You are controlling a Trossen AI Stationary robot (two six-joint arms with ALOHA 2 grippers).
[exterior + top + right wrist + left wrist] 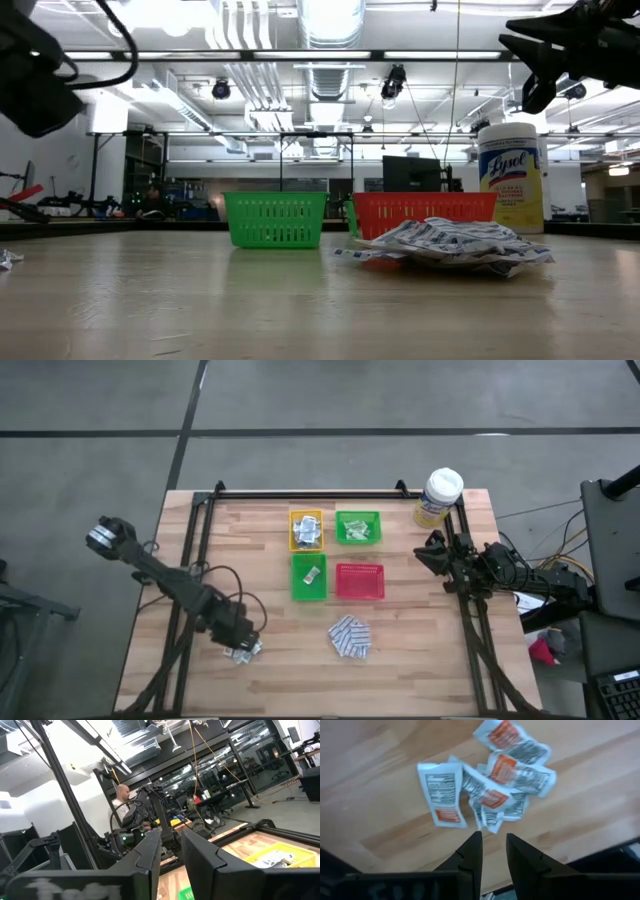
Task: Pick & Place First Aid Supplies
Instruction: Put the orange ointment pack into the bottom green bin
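We judge the sorting partly done: the small yellow plastic tray (306, 529) and two green ones hold packets, the red is bare. White-and-orange sachets (490, 790) lie under our left end effector (492, 850), slightly parted, empty. Blue-and-white pads (350, 637) wait mid-worktop. The right end effector (170, 852) hovers likewise, empty.

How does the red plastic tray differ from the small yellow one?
The red plastic tray shows no packets inside, while the small yellow plastic tray holds white-grey sachets. The red tray lies wider than deep; the yellow one stands deeper than wide, farther back. Both are slotted and rectangular.
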